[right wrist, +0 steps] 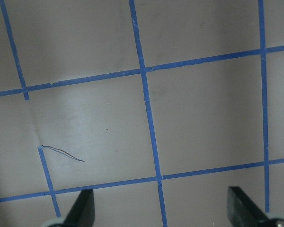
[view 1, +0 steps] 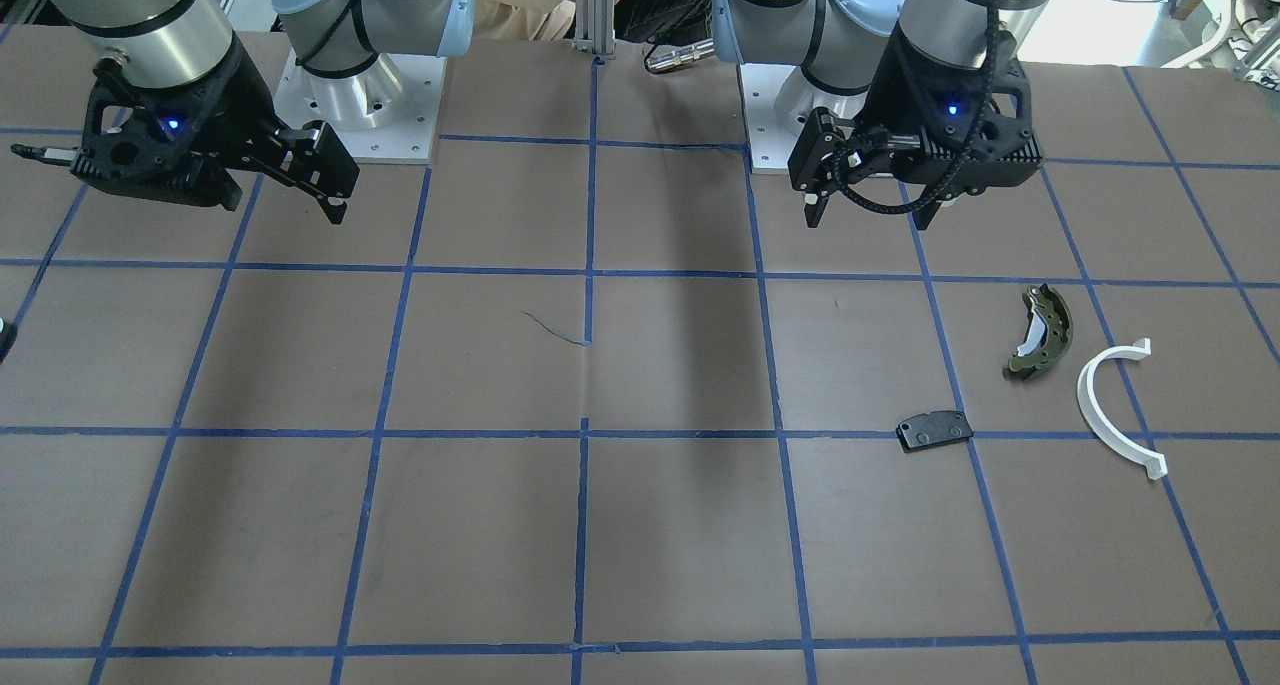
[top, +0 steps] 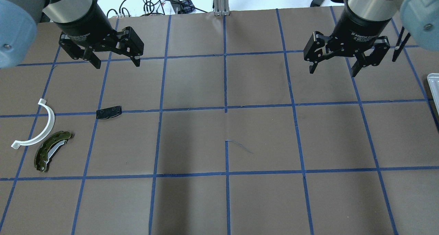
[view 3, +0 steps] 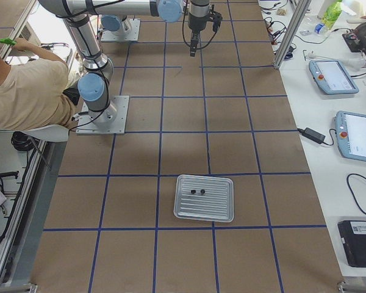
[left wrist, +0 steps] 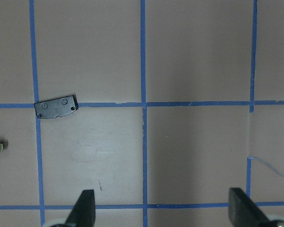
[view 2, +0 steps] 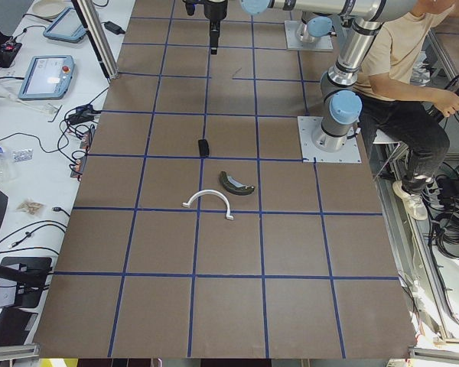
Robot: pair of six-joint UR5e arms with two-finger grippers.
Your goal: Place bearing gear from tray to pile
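Note:
The tray [view 3: 183, 213] is a shallow metal pan seen whole only in the exterior right view. Two small dark parts [view 3: 198, 192] lie in it, too small to tell which is the bearing gear. Its corner shows at the overhead view's right edge [top: 433, 81]. The pile is an olive-green brake shoe [top: 51, 151] [view 1: 1045, 330], a white half-ring [top: 52, 121] [view 1: 1085, 395] and a black pad [top: 108, 112] [view 1: 934, 430] [left wrist: 56, 108]. My left gripper [top: 117, 64] [view 1: 868, 215] hangs open and empty above the table, beyond the pad. My right gripper [top: 333, 72] is open and empty, well away from the tray.
Brown table paper with a blue tape grid [top: 225, 108]. The arm bases [view 1: 360, 105] stand at the robot's edge. A seated person [view 3: 30, 91] is behind the robot. Tablets and cables [view 2: 50, 76] lie on the side bench.

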